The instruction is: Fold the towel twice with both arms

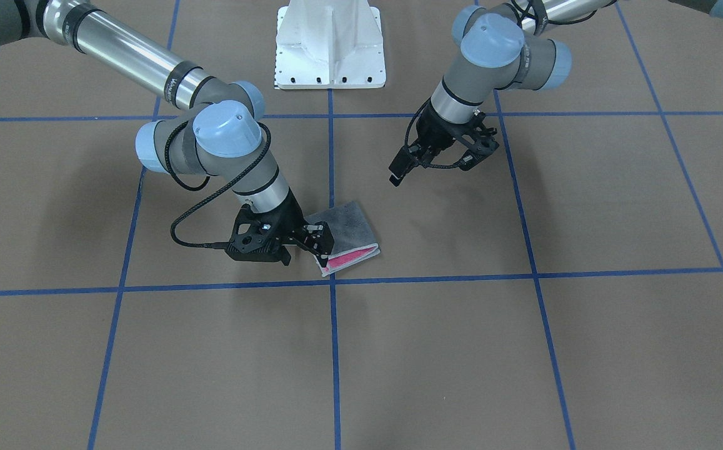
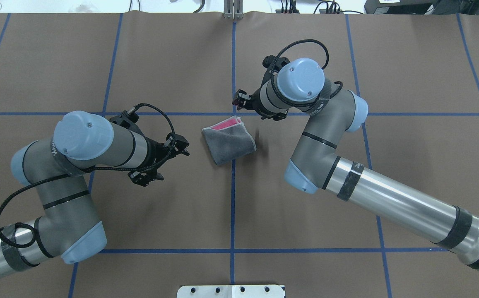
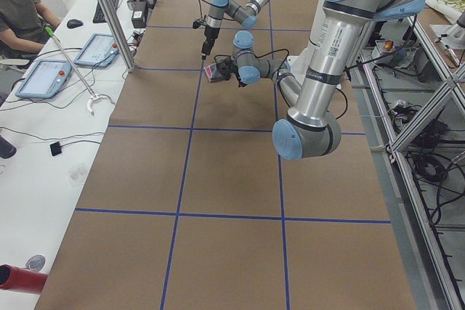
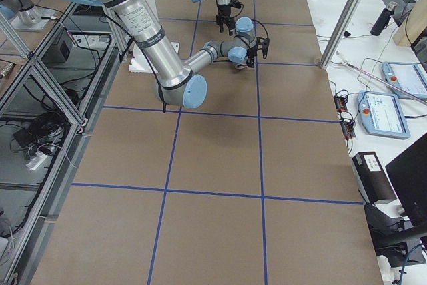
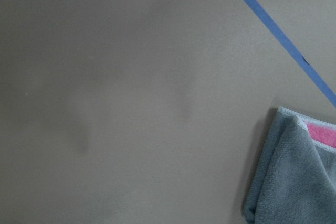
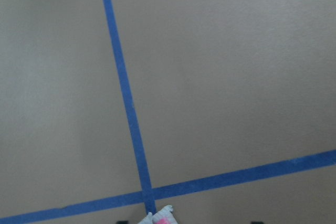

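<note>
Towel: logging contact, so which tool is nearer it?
The right tool, poised at the towel's pink-showing corner; the left tool hangs apart, off to the towel's other side.

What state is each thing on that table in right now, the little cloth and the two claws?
towel: folded, lying flat on the table, grey face out, pink showing along one open edge.
right gripper: open, low at the towel's pink corner, gripping nothing.
left gripper: open, empty, off to the side and clear of the towel.
</note>
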{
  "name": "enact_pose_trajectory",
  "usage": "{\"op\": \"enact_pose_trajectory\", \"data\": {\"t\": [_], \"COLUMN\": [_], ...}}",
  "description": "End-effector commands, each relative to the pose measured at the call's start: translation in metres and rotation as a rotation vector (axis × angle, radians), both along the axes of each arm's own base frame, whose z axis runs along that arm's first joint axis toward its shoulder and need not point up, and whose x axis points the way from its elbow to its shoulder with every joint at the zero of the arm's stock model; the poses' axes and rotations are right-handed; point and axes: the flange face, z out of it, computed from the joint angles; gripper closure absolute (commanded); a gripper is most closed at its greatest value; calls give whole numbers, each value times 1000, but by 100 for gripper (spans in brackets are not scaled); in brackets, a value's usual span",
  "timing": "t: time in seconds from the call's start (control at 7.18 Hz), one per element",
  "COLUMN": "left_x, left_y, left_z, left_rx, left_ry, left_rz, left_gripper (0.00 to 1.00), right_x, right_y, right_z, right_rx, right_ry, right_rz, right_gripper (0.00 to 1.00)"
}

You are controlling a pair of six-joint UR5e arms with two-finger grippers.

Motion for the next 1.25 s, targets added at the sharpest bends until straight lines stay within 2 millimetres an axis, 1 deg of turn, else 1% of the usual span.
{"op": "enact_pose_trajectory", "data": {"t": [0.0,0.14,0.28,0.42,0.56,0.7,0.84,1.11], "left_x": [0,0,-1,-1,-1,0,0,1], "left_y": [0,0,0,0,0,1,2,3], "left_z": [0,1,0,1,1,1,2,1], "left_rx": [0,-1,-2,-2,-3,-3,-4,-3], "left_ry": [1,-2,0,-2,-2,-2,-3,-2], "left_rz": [0,0,-1,-1,-3,-1,0,2], "left_gripper": [1,1,1,1,1,1,1,1], "right_x": [-9,-15,-20,-26,-27,-28,-33,-34], "right_y": [1,6,5,6,5,2,0,0], "right_z": [-9,-11,-9,-11,-10,-5,7,3], "right_rx": [-27,-40,-40,-41,-101,-108,-110,-108], "right_ry": [-59,-66,-59,-65,-89,-78,-56,-60], "right_rz": [20,20,25,24,57,81,97,97], "right_gripper": [27,30,30,32,34,35,36,37]}}
